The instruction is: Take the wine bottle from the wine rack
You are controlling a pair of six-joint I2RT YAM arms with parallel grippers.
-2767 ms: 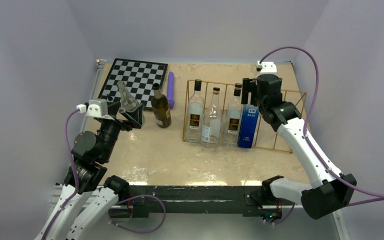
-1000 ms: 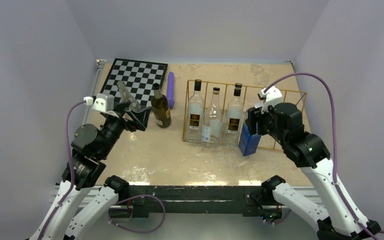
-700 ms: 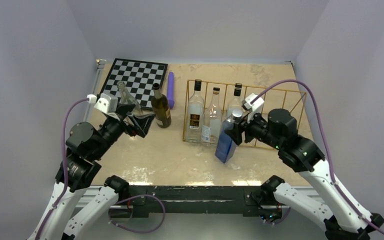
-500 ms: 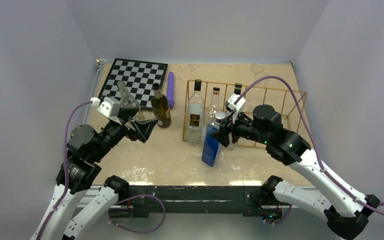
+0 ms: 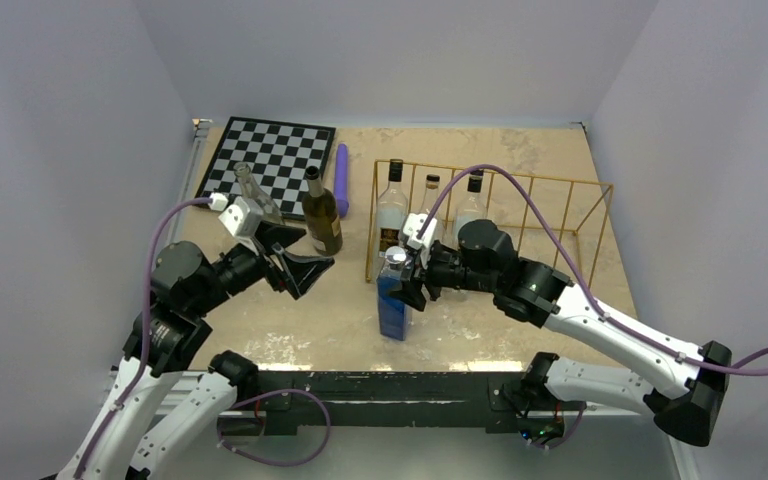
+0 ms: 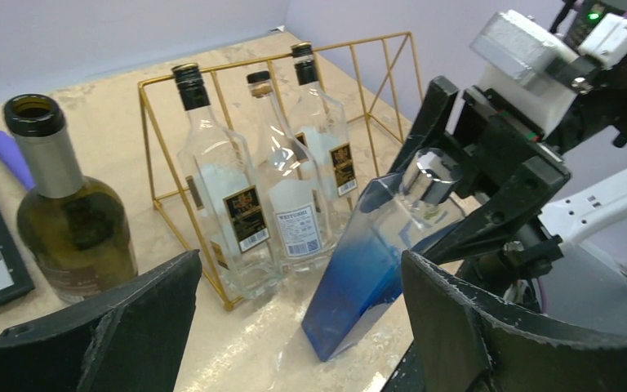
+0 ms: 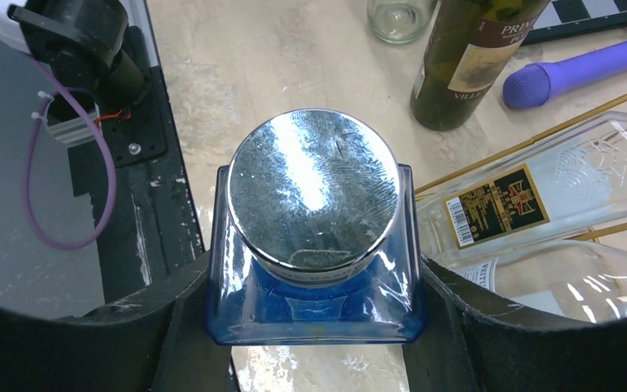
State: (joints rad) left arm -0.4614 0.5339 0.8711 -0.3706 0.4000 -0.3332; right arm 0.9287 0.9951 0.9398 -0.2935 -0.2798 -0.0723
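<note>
A blue wine bottle (image 5: 393,303) with a silver cap (image 7: 314,186) is out of the gold wire wine rack (image 5: 545,179). It is just in front of the rack's near-left corner, around the middle of the table (image 5: 330,315) and toward its near edge. The right gripper (image 5: 410,282) is clamped on the bottle's shoulders just below the cap, one finger on each side. The bottle leans, and its base seems to touch or sit just above the tabletop, though the views do not settle which. Three clear bottles (image 5: 392,215) stand in the rack's left end. The left gripper (image 5: 305,268) hangs empty with its jaws wide apart, left of the blue bottle. Behind it a dark green bottle (image 5: 322,215) stands beside a chessboard (image 5: 270,155) at the far-left corner.
</note>
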